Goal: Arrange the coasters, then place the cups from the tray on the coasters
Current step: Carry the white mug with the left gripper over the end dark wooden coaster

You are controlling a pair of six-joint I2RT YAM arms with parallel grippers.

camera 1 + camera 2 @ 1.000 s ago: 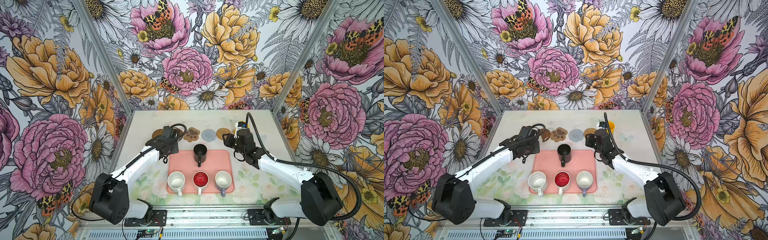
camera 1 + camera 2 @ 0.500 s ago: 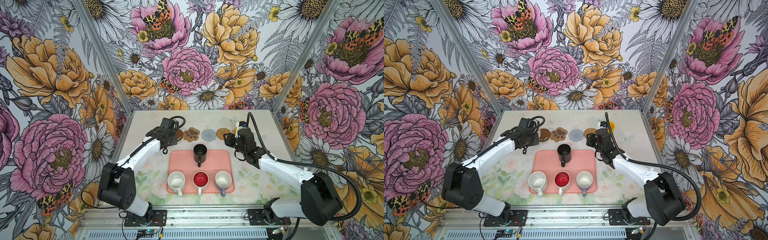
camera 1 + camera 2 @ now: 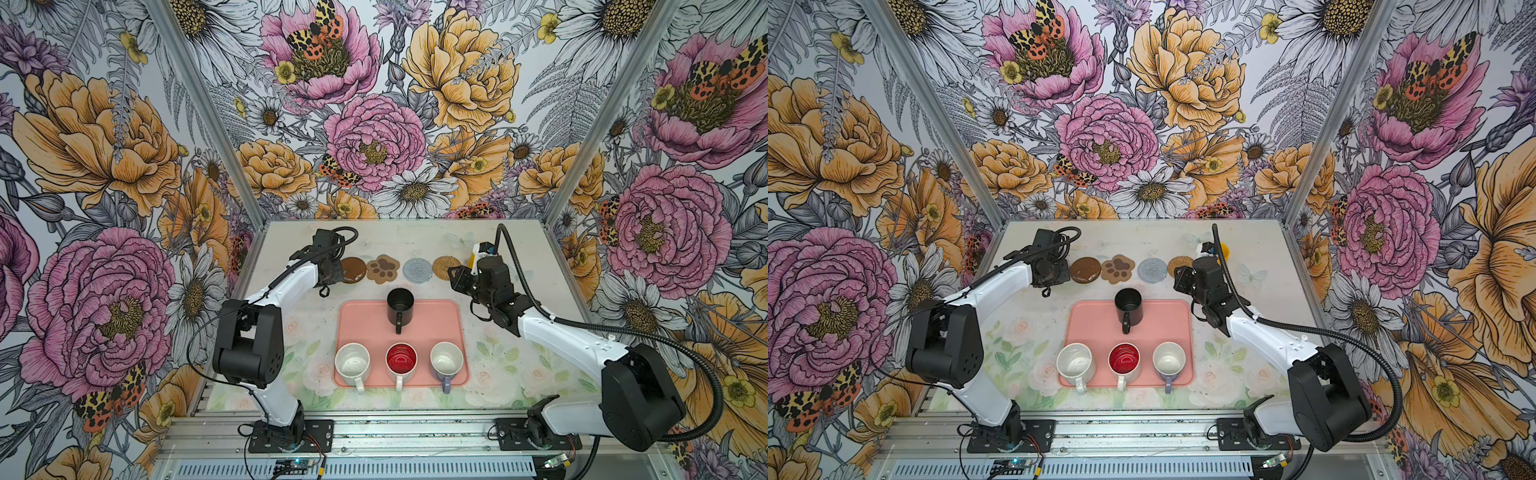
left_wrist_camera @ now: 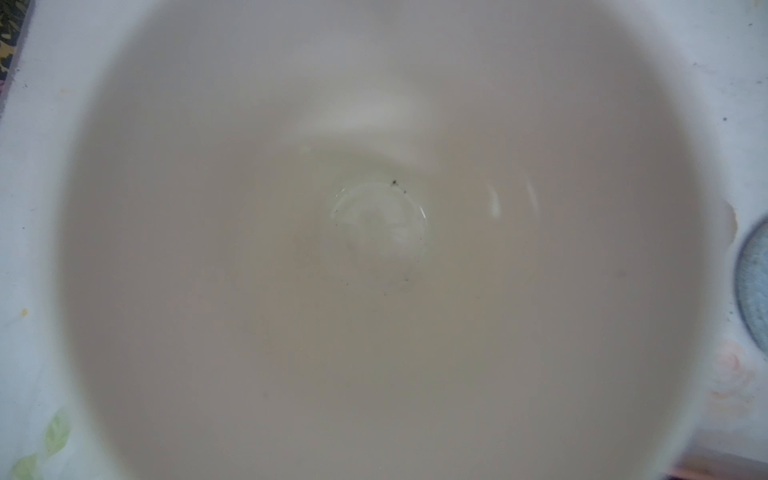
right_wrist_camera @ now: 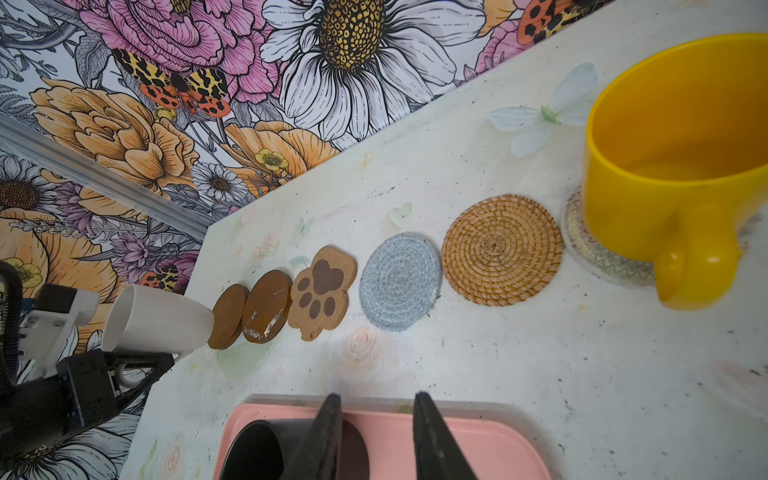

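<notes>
Pointing mouth-up: white cup (image 5: 158,322), axis vertical.

A robot test cell of the lab kind is being shown. The tabletop (image 3: 415,241) is being enclosed on three sides by printed floral panels (image 3: 374,124) held in aluminium posts (image 3: 208,116). A left arm (image 3: 291,286) and a right arm (image 3: 573,345) are being carried on black plates (image 3: 320,432) bolted to a slotted aluminium rail (image 3: 415,432), and a bare circuit board (image 3: 291,462) with loose wires is being left exposed at the front edge.
</notes>
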